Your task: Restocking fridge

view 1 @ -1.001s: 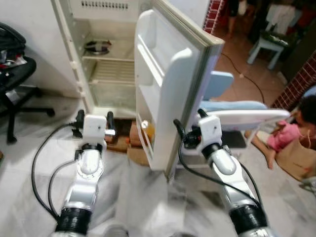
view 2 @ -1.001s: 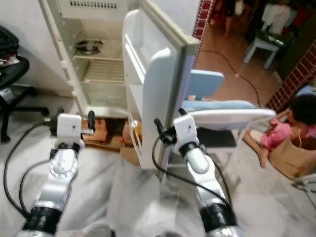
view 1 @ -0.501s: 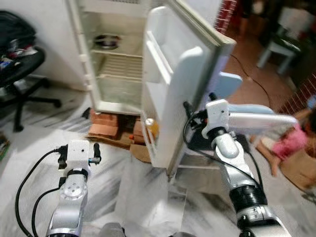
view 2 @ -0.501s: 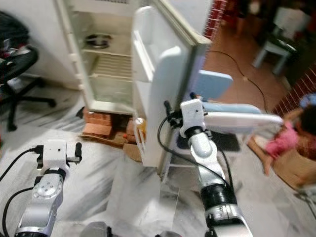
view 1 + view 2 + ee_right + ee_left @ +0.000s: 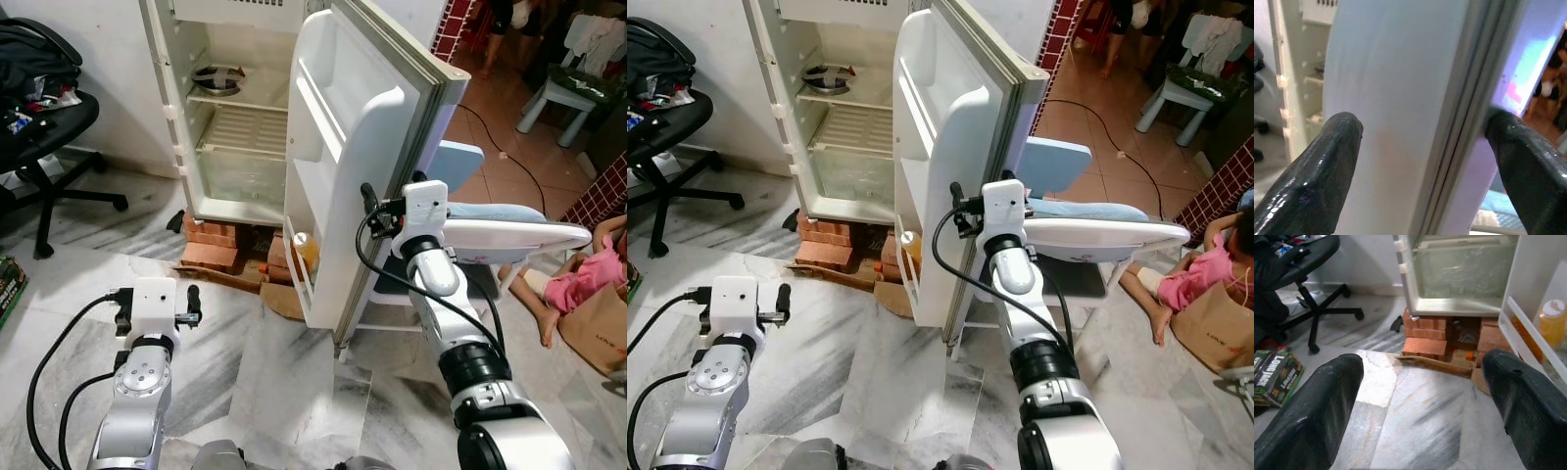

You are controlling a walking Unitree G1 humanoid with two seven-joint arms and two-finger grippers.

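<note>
The white fridge [image 5: 235,137] stands open, its door [image 5: 343,147] swung wide toward me. A metal bowl [image 5: 217,78] sits on the top shelf. An orange bottle [image 5: 304,250] stands in the lowest door shelf. My right gripper [image 5: 390,191] is open at the door's free edge; in the right wrist view its fingers [image 5: 1327,161] straddle that edge, one on the inner side and one on the outer. My left gripper [image 5: 157,299] hangs low over the marble floor in front of the fridge, open, with nothing between its fingers [image 5: 1317,401].
Red bricks [image 5: 211,250] and cardboard lie under the fridge. A black office chair [image 5: 49,127] stands at the left, with boxes [image 5: 1273,372] on the floor by it. Behind the door is a blue and white chair [image 5: 500,235]. A person [image 5: 588,284] sits on the floor at right.
My left arm has dropped a little lower over the floor. My right gripper has risen to the door's edge. The camera has shifted too.
</note>
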